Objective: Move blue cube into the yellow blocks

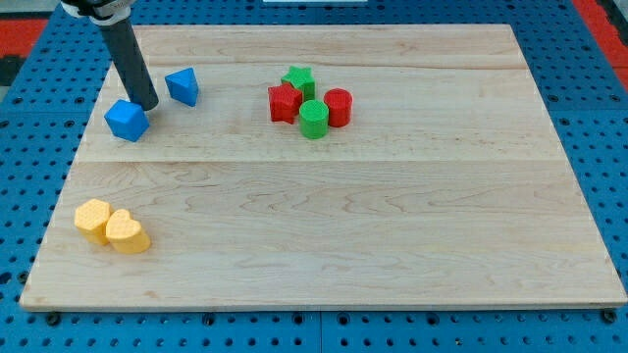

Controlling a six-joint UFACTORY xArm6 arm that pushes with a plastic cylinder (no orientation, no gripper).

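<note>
The blue cube (127,120) lies near the board's upper left. My tip (148,105) stands just to its upper right, touching or nearly touching it. A second blue block (183,86), wedge-like, lies a little to the right of the tip. Two yellow blocks sit together at the lower left: a hexagonal one (93,219) and a heart-shaped one (127,232), touching each other. They are well below the blue cube.
A cluster sits at the upper middle: a green star (298,79), a red star-like block (285,102), a green cylinder (314,119) and a red cylinder (339,106). The wooden board (392,245) rests on a blue pegboard (599,118).
</note>
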